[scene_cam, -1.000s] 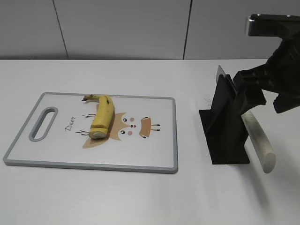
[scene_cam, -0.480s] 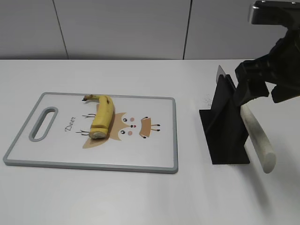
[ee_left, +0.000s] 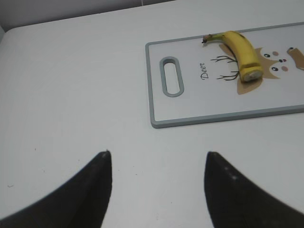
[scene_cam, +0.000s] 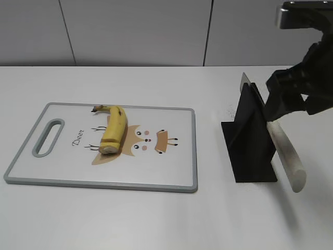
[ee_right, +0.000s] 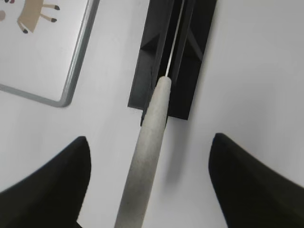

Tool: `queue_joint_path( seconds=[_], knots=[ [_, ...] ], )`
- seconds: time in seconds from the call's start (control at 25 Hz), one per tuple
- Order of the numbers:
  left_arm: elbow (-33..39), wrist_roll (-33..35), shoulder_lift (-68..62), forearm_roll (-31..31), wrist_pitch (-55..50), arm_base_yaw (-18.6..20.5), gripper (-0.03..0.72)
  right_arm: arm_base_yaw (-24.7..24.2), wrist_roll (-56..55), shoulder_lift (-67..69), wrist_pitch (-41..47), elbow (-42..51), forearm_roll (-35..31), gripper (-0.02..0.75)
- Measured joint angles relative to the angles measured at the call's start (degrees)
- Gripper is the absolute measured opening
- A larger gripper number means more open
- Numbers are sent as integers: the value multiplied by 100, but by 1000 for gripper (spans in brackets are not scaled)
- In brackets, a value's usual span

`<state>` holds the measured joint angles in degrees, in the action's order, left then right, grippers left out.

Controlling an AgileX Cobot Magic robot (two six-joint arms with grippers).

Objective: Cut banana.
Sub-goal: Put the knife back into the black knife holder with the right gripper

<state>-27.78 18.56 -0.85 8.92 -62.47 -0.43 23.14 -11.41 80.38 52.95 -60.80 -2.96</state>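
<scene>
You are working on a plain white table (scene_cam: pixel 156 219) backed by grey wall panels. The banana (scene_cam: pixel 113 129) lies near the middle of the cutting board (scene_cam: pixel 171 185), across the printed deer, its dark stem pointing away and its cut end toward you.

Your left gripper (ee_left: pixel 156 190) hovers over bare table near the board's handle end, jaws spread and empty. Your right gripper (ee_right: pixel 147 185) hangs over the knife (ee_right: pixel 145 166), whose pale handle sticks out of the black stand (scene_cam: pixel 250 140); its fingers sit wide on either side of the handle, not closed on it, though from the side view contact is hard to judge.

Expect the banana to be soft, light and easy to roll, so steady it gently around the middle, away from the cut line. Grip the knife mid-handle.
</scene>
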Motion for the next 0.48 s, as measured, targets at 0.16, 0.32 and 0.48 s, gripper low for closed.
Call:
queue_joint_path(
  seconds=[0.16,0.32,0.48],
  knots=[
    [0,0,0,0,0,0,589,0,512,-180,311,0,11,594],
    [0,0,0,0,0,0,589,0,780,-451,517,0,16,594],
    [0,0,0,0,0,0,589,0,874,-824,568,0,16,594]
  ],
)
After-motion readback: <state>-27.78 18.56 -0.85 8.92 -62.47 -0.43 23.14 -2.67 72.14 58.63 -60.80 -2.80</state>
